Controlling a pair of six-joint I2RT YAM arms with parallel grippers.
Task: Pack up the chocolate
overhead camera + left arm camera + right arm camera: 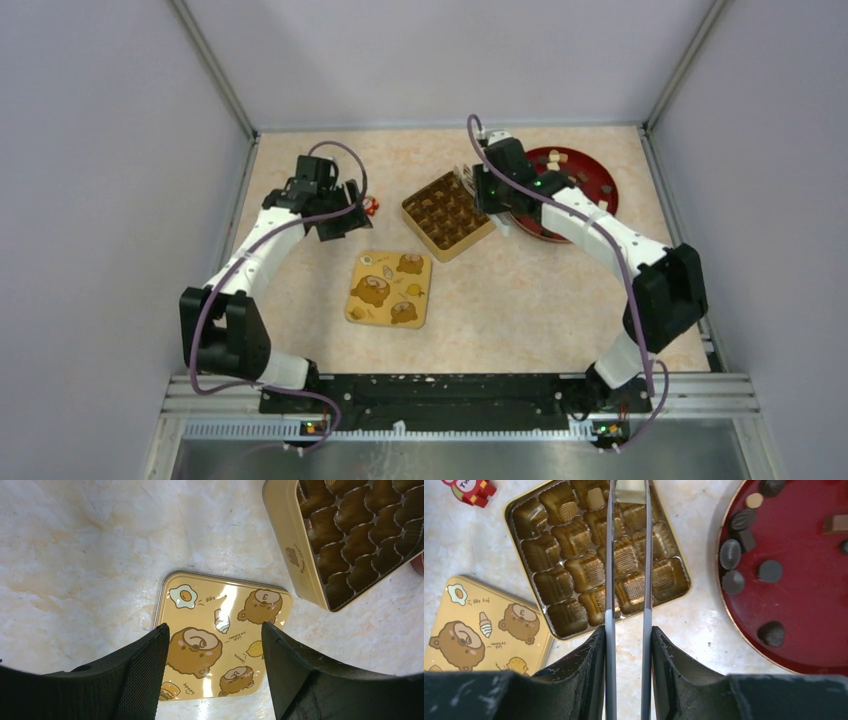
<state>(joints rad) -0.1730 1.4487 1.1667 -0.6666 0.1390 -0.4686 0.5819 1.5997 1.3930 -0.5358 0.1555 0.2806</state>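
Note:
The chocolate [730, 554] lies as several dark lumps, with a few tan ones, on a round red plate [814, 605] at the right. One tan piece [596, 497] sits in a far cell of the gold tray inside the yellow box [685, 575]. My right gripper [628, 630] is shut on metal tongs [608, 580], whose two blades reach out over the box. A pale shape shows between the tong tips; I cannot tell what it is. My left gripper [215, 630] stands open above the yellow lid [220, 615], holding nothing.
A small red-and-white wrapped sweet [470, 489] lies to the left of the box, close to my left gripper [340, 215]. The lid [390, 288] lies flat in front of the box [447, 214]. The red plate [600, 190] sits at the back right, partly under my right arm.

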